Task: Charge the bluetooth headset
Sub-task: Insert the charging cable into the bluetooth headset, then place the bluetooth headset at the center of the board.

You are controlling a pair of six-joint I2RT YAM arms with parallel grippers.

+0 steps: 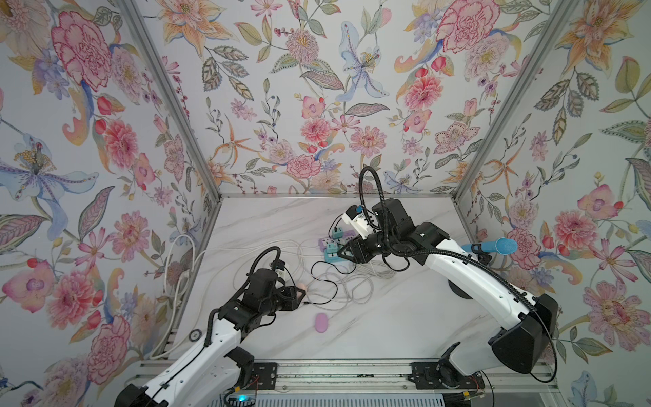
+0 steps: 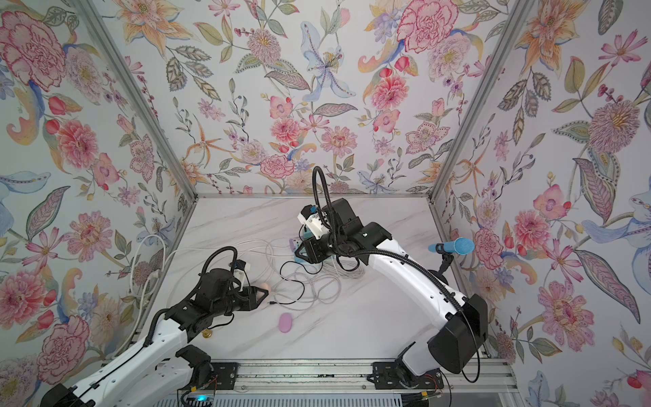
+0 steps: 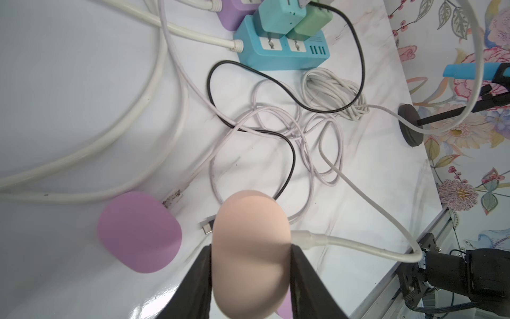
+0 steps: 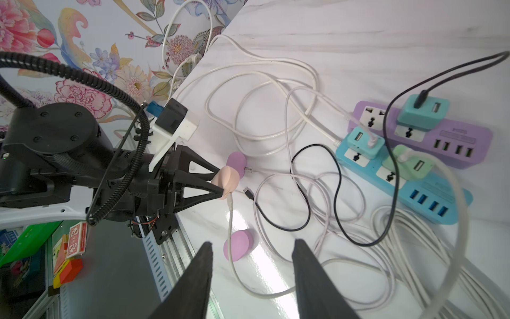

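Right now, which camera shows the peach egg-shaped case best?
Left wrist: the peach egg-shaped case looms large, clamped in the left gripper, white cable at its side. Right wrist shows it small; both top views, a sliver.

blue microphone [image 1: 500, 246] on a black stand [image 3: 409, 124] at the table's [image 1: 387, 327] edge — lilac oval case [image 1: 321, 323] lying on the marble.

Floral wallpaper [image 1: 317, 88] covers three walls across the upper frame and both sides. Aluminium posts [image 1: 176, 105] mark the corners. White marble-patterned tabletop [image 1: 387, 317] (glossy, evenly lit) fills lower centre; metal rail [image 1: 352, 368] along bottom edge.
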